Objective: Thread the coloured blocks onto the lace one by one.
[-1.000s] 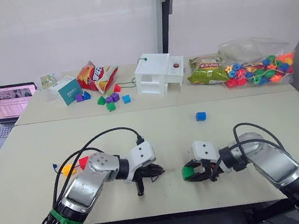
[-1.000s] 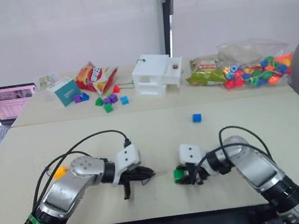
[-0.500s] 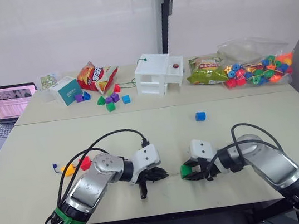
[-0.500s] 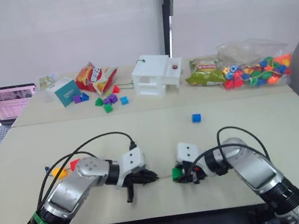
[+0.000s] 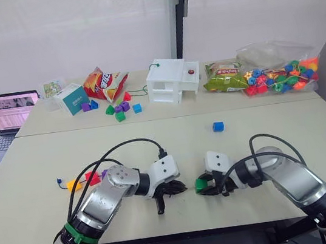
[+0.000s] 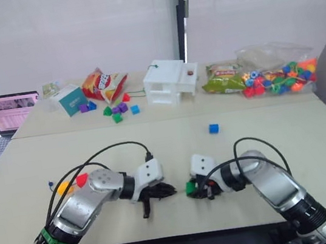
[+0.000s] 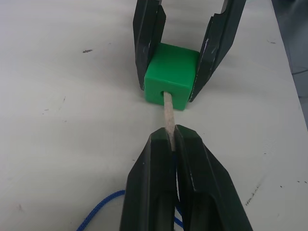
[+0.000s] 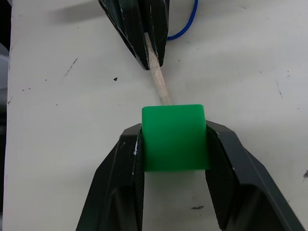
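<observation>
Lace — a long thin blue cord (image 7: 103,208) with a pale stiff tip (image 7: 168,114) — is pinched in the left wrist view between the closed black fingers of the left pincer (image 7: 173,137), and the tip has just entered the hole of the small green plastic cube block (image 7: 171,77). That block is clamped on two sides by the right pincer, low over the desk. The tip looks shallowly seated, so in my judgement a small sideways drift of either arm could pull it out or jam it against the hole's wall.

From the right wrist view, the right pincer (image 8: 174,144) grips the green block firmly, and the tip meets the block's far face at a slant. Pushed along that slant, the stiff end could bind or twist the block in the grip.

Seen from the head camera, both pincers meet near the front edge of the pale beige desk (image 5: 263,137). A yellow-orange block (image 5: 73,185) and a red block (image 5: 91,178) lie by the left arm — likely already on the cord — so a hard tug might drag them. A loose blue block (image 5: 218,126) sits well apart. Behind are a white house-shaped box (image 5: 174,79), snack bags, a clear bag of coloured beads (image 5: 280,75), a laptop (image 5: 4,118), and a white curtain.
</observation>
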`<state>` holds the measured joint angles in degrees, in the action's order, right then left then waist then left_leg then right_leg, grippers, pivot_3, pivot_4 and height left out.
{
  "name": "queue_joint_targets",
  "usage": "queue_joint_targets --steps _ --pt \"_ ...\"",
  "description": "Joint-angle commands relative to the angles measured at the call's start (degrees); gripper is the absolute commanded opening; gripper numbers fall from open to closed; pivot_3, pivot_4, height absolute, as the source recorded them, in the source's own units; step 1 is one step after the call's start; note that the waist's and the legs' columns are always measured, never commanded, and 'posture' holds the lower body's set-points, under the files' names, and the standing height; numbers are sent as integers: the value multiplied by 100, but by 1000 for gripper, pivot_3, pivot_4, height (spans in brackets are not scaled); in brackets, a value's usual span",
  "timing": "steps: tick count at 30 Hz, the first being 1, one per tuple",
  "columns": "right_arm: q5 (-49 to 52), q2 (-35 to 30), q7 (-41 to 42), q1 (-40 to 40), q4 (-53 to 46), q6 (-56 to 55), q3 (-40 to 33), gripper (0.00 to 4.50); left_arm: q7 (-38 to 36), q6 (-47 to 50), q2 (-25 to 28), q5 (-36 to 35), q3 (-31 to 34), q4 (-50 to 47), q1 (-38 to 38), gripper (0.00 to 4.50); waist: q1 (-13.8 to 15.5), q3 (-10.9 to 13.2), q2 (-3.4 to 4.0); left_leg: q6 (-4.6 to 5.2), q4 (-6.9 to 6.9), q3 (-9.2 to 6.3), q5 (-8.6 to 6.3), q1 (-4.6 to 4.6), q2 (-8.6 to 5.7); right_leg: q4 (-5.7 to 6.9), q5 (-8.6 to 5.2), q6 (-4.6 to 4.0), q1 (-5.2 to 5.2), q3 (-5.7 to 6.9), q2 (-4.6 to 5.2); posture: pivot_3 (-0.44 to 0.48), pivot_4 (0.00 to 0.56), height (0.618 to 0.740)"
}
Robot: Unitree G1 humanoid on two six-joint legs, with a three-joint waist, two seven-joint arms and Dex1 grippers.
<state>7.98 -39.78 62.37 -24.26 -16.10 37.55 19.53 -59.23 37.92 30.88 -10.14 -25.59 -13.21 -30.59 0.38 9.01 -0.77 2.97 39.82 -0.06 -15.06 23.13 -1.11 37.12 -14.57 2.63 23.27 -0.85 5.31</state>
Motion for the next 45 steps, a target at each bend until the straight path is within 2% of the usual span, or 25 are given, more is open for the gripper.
queue_joint_targets --steps 1,8,17,28,37,45 --pt "9 196 -211 -83 -253 115 118 1187 33 -31 -367 -90 -148 -140 -218 0 3 0 0 0 0 0 0 0 -1 0 0 0 -1 0 0 0 150 740" --pt "-64 433 -410 -131 -265 335 244 1187 -72 -132 -622 36 -288 31 -376 0 16 -1 -2 -7 4 1 5 -22 -2 -2 1 2 -23 -2 0 0 150 740" --pt "19 402 -251 -60 -216 375 131 1187 -318 -585 -506 107 -122 152 -244 0 13 -1 -2 -11 2 2 8 -27 2 -1 1 2 -24 -4 -2 0 150 740" --pt "82 278 -214 -16 -130 438 66 1187 -268 -442 -370 79 105 -231 -46 0 -6 -1 -2 -10 -4 1 8 -21 2 0 2 1 -16 -4 -1 0 150 740" --pt "57 245 -170 -149 -305 431 227 1187 -190 -588 -362 186 -46 -471 -25 0 -5 -1 -2 -8 -7 0 6 -9 1 -2 2 1 -5 -3 0 0 150 740" --pt "-111 80 -53 -347 -282 399 493 1187 -456 -1257 -205 513 -266 -226 -64 0 2 -1 -2 -7 -7 0 6 -8 0 -4 2 1 -6 -2 1 0 150 740"
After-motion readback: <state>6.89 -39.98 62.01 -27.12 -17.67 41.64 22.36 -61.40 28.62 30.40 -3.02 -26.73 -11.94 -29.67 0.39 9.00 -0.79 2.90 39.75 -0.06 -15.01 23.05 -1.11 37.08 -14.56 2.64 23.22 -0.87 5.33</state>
